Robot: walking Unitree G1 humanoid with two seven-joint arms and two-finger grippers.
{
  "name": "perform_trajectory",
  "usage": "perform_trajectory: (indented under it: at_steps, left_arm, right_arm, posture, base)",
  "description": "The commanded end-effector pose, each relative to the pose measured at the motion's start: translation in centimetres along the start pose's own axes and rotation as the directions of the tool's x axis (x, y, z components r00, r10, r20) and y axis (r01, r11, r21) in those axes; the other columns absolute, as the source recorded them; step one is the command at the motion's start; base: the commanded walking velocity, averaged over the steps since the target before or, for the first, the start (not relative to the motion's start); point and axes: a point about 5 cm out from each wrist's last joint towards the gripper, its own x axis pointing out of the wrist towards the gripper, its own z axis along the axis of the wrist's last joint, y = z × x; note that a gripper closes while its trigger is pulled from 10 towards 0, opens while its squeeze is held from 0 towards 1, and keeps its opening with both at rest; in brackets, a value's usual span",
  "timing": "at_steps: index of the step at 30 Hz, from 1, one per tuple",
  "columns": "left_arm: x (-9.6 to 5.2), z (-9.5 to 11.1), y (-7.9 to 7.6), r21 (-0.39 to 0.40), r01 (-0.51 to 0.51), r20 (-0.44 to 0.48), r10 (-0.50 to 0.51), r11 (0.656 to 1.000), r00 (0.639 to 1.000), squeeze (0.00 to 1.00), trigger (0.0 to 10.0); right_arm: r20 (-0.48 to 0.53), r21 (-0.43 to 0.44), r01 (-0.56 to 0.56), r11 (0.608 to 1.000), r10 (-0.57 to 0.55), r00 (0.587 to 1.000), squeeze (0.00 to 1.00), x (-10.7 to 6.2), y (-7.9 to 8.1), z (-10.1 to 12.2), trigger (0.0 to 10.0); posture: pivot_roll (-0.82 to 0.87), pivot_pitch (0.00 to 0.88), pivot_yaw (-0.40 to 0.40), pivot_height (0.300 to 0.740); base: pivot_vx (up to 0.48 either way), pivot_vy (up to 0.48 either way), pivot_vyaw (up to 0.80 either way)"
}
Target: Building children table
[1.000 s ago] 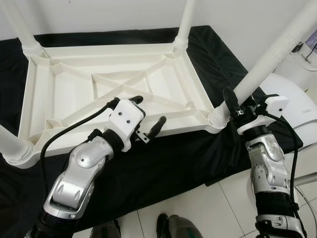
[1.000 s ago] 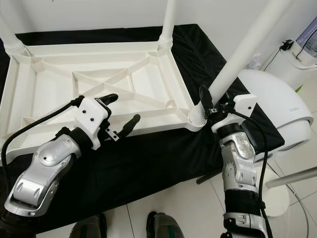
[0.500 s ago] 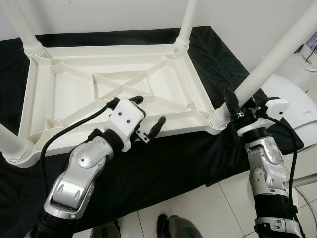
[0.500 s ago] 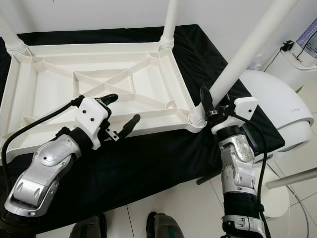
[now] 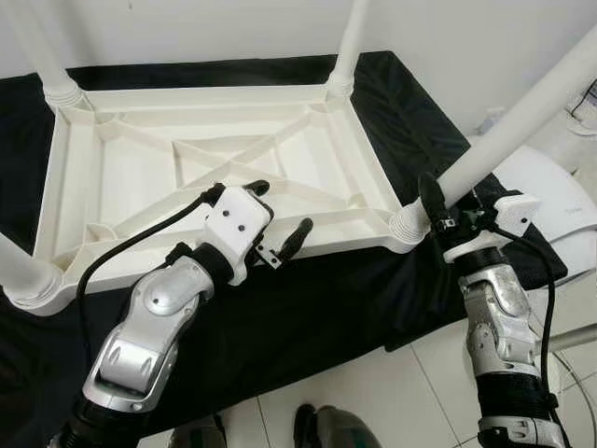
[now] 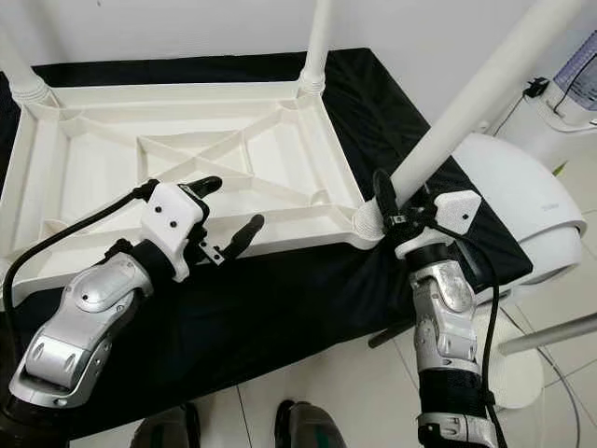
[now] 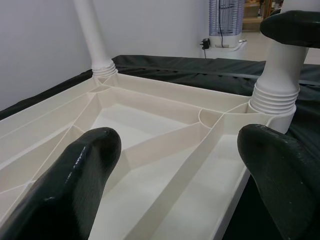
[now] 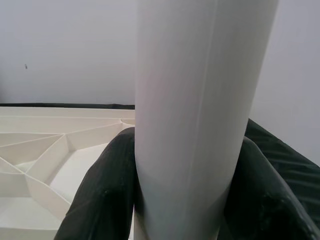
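Children's table (image 5: 215, 168), white plastic, lies upside down on a black cloth (image 5: 308, 308) that covers the worktop, its ribbed underside facing up. Four white legs rise from its corners, and all four run out of the top or side of the head views, so their far ends cannot be seen. The near-left corner socket (image 5: 33, 285) is partly cut by the picture edge.

At the near-right corner, the right gripper (image 6: 396, 210) clasps the near-right leg (image 5: 522, 112) just above its threaded collar; in the right wrist view the two black fingers (image 8: 105, 195) press on either side of the white tube, which hides most of what lies behind it. This leg leans outward, to the right.

The left gripper (image 5: 280, 219) hovers over the near long rim of the table, fingers spread apart and holding nothing. One fingertip sits over the ribbed inside, the other beyond the rim, above the cloth. Whether either touches the plastic cannot be told.

A white rounded appliance (image 6: 522, 205) stands on the tiled floor (image 5: 373, 392) to the right, partly behind the right arm. Near the bottom edge, the robot's feet (image 5: 326, 429) are only partly in frame.
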Motion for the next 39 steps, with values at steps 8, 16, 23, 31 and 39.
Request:
perform_trajectory:
  at_steps: [8,16,23,31,39]
  left_arm:
    - [0.0,0.3,-0.3,0.001,0.007,0.004,-0.007,1.000,1.000,0.00,10.0]
    - [0.0,0.3,-0.2,0.002,0.006,0.006,-0.006,1.000,1.000,0.00,10.0]
    - [0.0,0.4,-0.3,0.003,0.002,0.008,-0.002,1.000,1.000,0.00,10.0]
    - [-0.1,0.4,-0.3,0.003,0.003,0.009,-0.003,1.000,1.000,0.00,10.0]
    - [0.0,0.5,-0.4,0.000,0.008,0.010,-0.008,1.000,1.000,0.00,10.0]
  right_arm:
    - [-0.338,0.061,0.049,0.997,-0.026,0.941,0.00,-1.0,-0.5,-5.2,10.0]
    - [-0.342,0.034,0.024,0.999,-0.011,0.940,0.00,0.1,-0.7,-5.0,10.0]
    - [-0.366,0.036,0.019,0.999,-0.005,0.931,0.00,0.3,-0.6,-5.5,10.0]
    - [-0.392,0.034,0.052,0.998,-0.035,0.919,0.00,-0.1,-0.9,-6.1,10.0]
    - [-0.382,0.011,0.093,0.996,-0.082,0.921,0.00,0.0,-1.3,-6.0,10.0]
  posture:
    - [0.02,0.159,-0.061,0.740]
    - [0.02,0.154,-0.064,0.740]
    - [0.03,0.149,-0.070,0.740]
    - [0.03,0.147,-0.067,0.740]
    - [0.02,0.151,-0.066,0.740]
  base:
    - [0.000,0.000,0.00]
    - [0.000,0.000,0.00]
    - [0.000,0.000,0.00]
    - [0.000,0.000,0.00]
    - [0.000,0.000,0.00]
